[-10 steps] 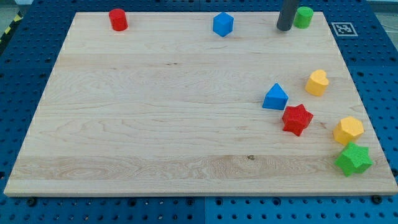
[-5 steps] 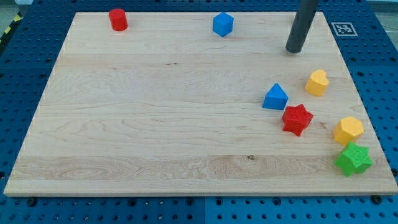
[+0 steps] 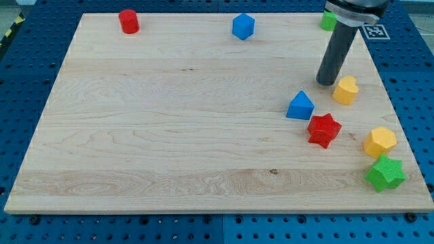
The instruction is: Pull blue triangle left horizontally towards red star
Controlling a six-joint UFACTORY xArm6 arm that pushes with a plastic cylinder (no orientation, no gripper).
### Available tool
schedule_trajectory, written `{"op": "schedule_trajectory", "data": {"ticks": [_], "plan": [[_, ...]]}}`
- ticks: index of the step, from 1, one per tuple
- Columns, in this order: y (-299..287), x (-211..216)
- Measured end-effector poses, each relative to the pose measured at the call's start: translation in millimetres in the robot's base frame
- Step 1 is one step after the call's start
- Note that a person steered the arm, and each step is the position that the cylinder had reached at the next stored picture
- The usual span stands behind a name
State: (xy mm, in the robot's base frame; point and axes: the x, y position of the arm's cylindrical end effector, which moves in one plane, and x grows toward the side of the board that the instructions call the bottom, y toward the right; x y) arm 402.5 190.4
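The blue triangle lies on the wooden board at the view's right of centre. The red star sits just below and to the right of it, nearly touching. My tip stands on the board above and to the right of the blue triangle, apart from it, and close to the left of the yellow heart-shaped block.
A red cylinder is at the top left, a blue hexagon-like block at the top centre. A green block is partly hidden behind the rod. A yellow hexagon and a green star sit by the right edge.
My tip has moved down the view from the top edge beside the green block to a spot next to the yellow heart. No block has moved.
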Motion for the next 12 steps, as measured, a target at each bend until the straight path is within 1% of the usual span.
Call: {"op": "schedule_trajectory", "data": {"ticks": [5,6,12], "plan": [[-0.6,19.6],[-13.4,25.8],[-47.5,26.3]]}}
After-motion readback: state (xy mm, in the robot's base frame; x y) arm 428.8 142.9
